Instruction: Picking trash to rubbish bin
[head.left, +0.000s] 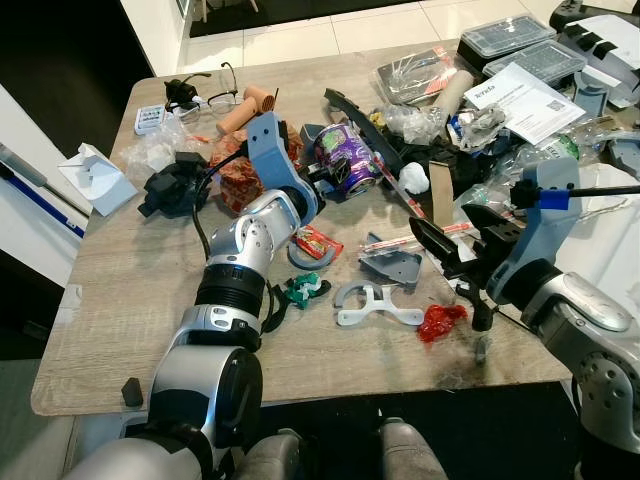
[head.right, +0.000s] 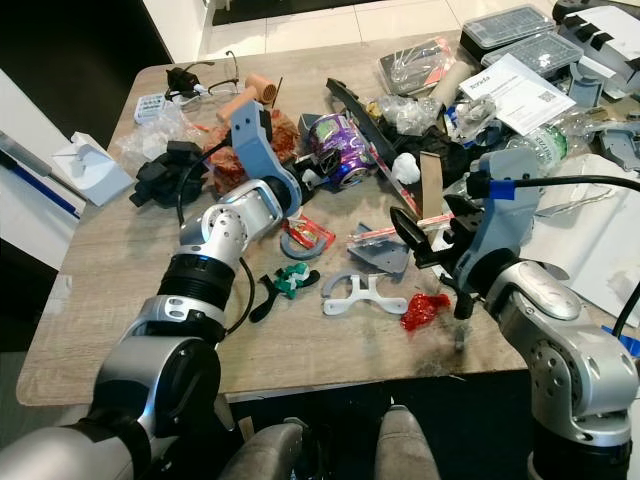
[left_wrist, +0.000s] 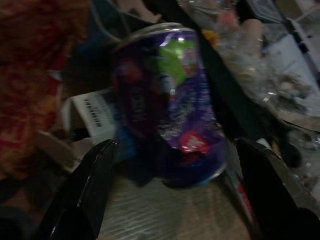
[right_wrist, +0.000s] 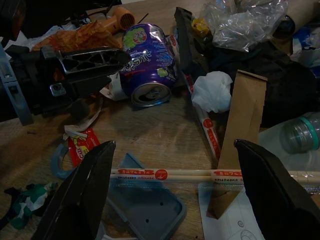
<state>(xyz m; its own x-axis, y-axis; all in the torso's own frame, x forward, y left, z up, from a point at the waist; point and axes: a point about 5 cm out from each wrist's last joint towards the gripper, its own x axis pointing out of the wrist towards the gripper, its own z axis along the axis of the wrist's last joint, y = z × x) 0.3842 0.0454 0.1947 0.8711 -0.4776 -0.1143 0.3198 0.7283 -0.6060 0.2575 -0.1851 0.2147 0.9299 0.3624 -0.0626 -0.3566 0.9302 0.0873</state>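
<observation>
two wide-open, empty pincers, left pincer facing dented purple can, right pincer above woodgrain table

Before us stands a wooden table under heavy clutter. We see a pair of eyeglasses near its far left corner, a printed paper sheet at the far right beside two clear plastic cases, and a white bracket near the front edge. A folded white paper overhangs the left edge. Beyond lies pale tiled floor.
</observation>
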